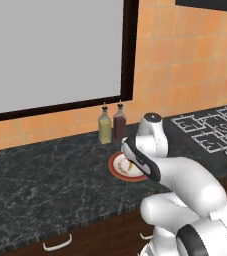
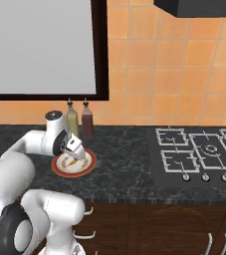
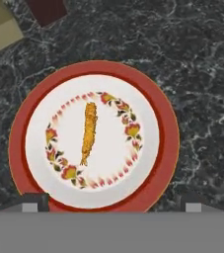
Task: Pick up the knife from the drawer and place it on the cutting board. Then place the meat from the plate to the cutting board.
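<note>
White plate (image 3: 148,148), red-orange rim, floral ring; orange-tan meat (image 3: 88,132); black marbled bench (image 3: 202,74); yellow (image 1: 104,128) and dark-red (image 1: 119,125) bottles.

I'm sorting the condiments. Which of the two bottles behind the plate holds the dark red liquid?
The dark red bottle, standing right of the yellow-green bottle in the left base view, nearer the stove.

Everything's lit flat and even, pretty bright, with no clear light source to be made out. Barely any shadows are cast on the dark surface (image 1: 45,185). Base views are rendered soft and a bit pixelated. No glare is seen on the plate (image 3: 165,163), and edges aren't warped.
</note>
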You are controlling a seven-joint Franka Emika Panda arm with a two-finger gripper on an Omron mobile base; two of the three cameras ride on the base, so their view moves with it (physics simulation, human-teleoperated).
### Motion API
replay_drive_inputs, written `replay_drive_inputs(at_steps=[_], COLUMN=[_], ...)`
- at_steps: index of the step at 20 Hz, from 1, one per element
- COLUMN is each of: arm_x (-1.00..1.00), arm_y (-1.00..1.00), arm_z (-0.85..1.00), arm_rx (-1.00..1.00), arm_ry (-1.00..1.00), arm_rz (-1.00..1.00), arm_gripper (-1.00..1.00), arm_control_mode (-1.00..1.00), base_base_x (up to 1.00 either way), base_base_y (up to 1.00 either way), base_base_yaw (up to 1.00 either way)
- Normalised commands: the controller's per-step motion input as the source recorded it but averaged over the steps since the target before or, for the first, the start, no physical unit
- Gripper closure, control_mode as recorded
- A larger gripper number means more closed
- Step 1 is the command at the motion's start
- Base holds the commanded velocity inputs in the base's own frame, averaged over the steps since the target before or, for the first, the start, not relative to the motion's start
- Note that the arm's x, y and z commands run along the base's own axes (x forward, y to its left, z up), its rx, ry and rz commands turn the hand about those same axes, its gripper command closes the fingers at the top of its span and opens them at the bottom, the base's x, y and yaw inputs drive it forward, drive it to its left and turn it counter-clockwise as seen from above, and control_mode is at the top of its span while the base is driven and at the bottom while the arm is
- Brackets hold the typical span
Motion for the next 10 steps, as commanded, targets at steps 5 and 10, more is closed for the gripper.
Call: replay_drive_inputs(at_steps=[5,10], arm_x=[0.83,0.65], arm_y=[0.03,0.18], arm_z=[-0.59,-0.51], arm_rx=[0.0,0.0], arm_ry=[0.06,0.12], arm_rz=[0.0,0.0], arm_gripper=[-1.0,-1.0], arm_control_mode=[-1.0,-1.0], base_base_x=[0.0,0.0], base_base_y=[0.0,0.0], base_base_yaw=[0.0,0.0])
